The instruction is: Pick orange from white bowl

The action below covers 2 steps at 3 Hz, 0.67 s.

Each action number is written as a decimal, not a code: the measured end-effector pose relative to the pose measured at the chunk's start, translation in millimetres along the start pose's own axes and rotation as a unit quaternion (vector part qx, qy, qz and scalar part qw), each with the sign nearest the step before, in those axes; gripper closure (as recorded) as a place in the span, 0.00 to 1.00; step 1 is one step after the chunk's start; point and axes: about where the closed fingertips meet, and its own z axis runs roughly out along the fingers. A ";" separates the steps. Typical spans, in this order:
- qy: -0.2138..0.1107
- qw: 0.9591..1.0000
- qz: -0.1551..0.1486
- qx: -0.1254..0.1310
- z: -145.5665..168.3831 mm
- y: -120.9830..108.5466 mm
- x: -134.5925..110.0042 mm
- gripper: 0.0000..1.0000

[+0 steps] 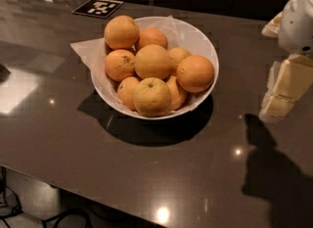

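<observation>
Deep-orange orange (195,73), right side of white bowl (200,38), gripper (282,91) further right

A glossy white bowl (204,43), lined with thin, creased white paper (88,51), stands on a polished dark grey countertop (146,173) that mirrors ceiling lights at the lower centre and left of the frame. The orange (195,73) on the bowl's right side has a smooth, faintly shiny peel; the paler fruit (152,96) at the front looks duller. At the right edge, the gripper (282,91) appears to be matt cream plastic
</observation>
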 end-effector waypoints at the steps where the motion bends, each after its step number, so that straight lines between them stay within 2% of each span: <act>1: 0.011 1.000 -0.009 -0.012 4.8 -0.3 -26.7 0.00; 2: 0.011 0.999 -0.023 -0.023 11.3 -6.4 -51.0 0.00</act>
